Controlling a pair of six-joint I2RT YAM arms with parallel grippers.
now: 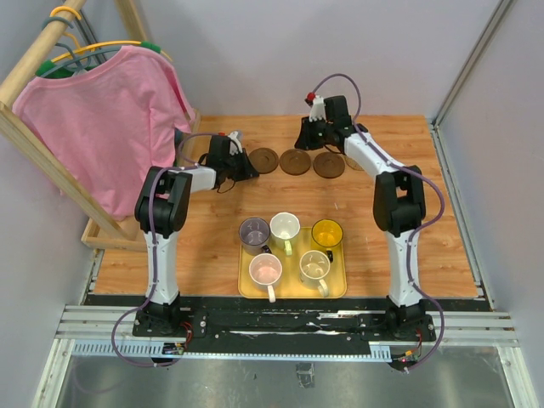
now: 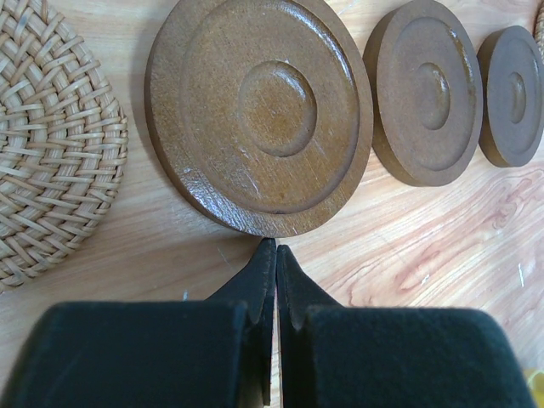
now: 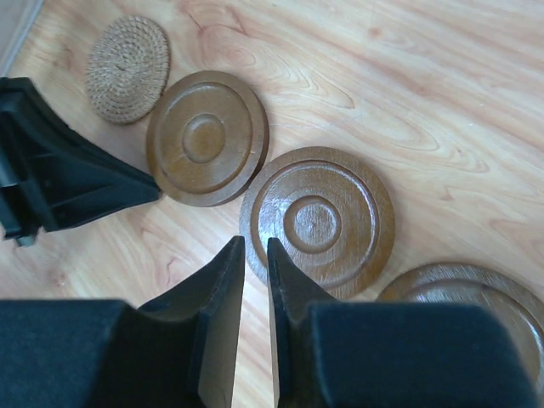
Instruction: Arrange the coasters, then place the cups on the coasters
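Three dark brown wooden coasters (image 1: 264,160) (image 1: 296,161) (image 1: 328,165) lie in a row at the back of the table. A woven tan coaster (image 2: 51,136) lies beside the leftmost one. My left gripper (image 2: 276,248) is shut and empty, its tips touching the rim of the leftmost wooden coaster (image 2: 259,110). My right gripper (image 3: 255,242) is open by a narrow gap with nothing in it, its tips well above the middle wooden coaster (image 3: 316,223). Several cups stand in the yellow tray (image 1: 293,293): grey-purple (image 1: 253,230), white (image 1: 285,226), yellow (image 1: 327,232), pink (image 1: 265,269), cream (image 1: 314,266).
A pink shirt (image 1: 106,119) hangs on a wooden rack (image 1: 51,161) at the left, beside the left arm. Grey walls close in the back and the right side. The left gripper (image 3: 59,170) shows at the left of the right wrist view, close to the coasters.
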